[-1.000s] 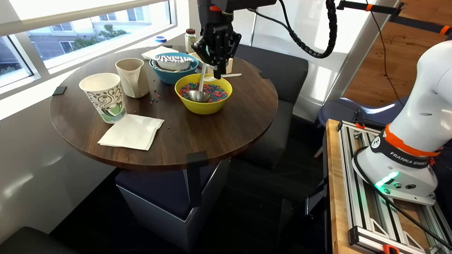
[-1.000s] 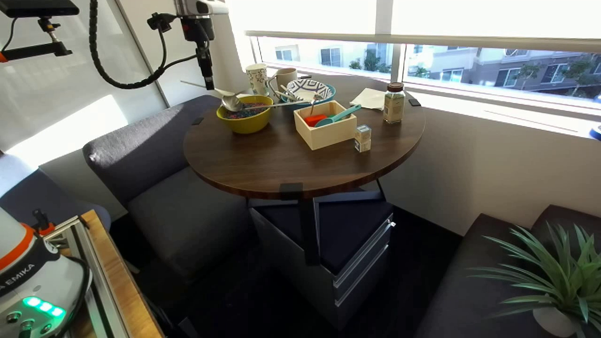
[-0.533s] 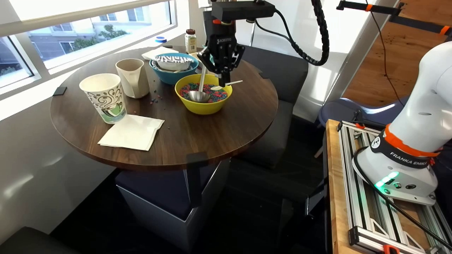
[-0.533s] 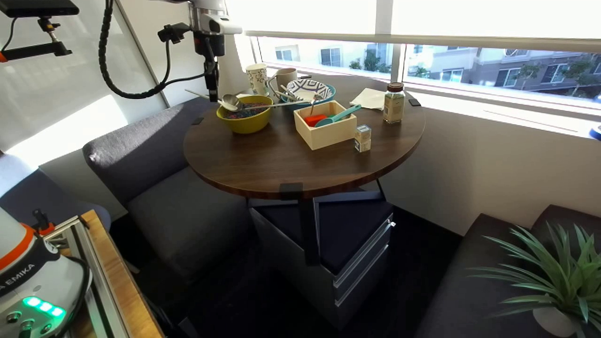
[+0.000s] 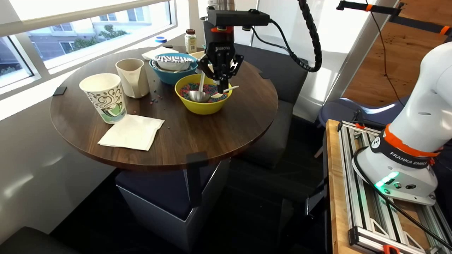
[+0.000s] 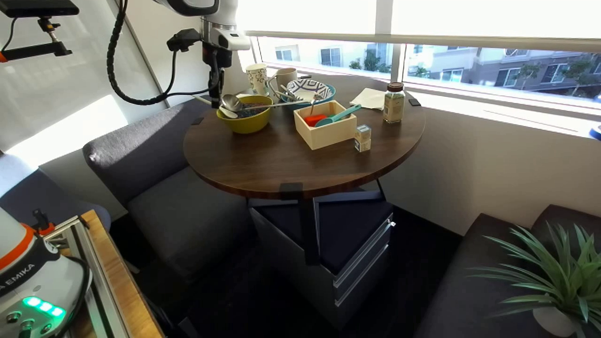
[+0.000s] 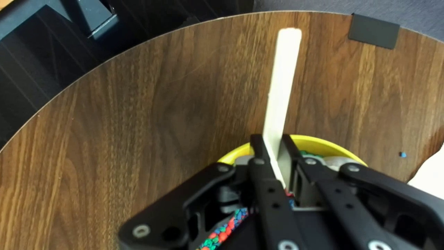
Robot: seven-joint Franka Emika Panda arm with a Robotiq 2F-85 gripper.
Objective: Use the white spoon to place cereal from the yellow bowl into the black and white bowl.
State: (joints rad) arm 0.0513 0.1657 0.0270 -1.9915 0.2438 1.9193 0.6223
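My gripper (image 5: 222,89) is shut on the handle of the white spoon (image 7: 282,83), over the near-right side of the yellow bowl (image 5: 201,108). The spoon's head (image 5: 216,95) is low inside that bowl, at the cereal; whether it is dug in I cannot tell. The handle sticks out past the rim. The red, blue and green cereal (image 5: 186,91) fills the bowl's bottom and shows in the wrist view (image 7: 222,232). The black and white bowl (image 6: 307,89) sits in a blue bowl (image 5: 173,75) behind. The spoon's head is hidden in the wrist view.
A metal ladle (image 5: 199,96) lies in the yellow bowl, beside the spoon. A wooden box (image 6: 324,134) with utensils, a glass jar (image 6: 393,105), a paper cup (image 5: 106,98), a beige mug (image 5: 134,77) and napkins (image 5: 132,132) stand or lie on the round table.
My gripper has moved down with the spoon held. The spoon's head has gone from above the yellow bowl down to the cereal, and the spoon has tilted. The bowls and ladle have not moved.
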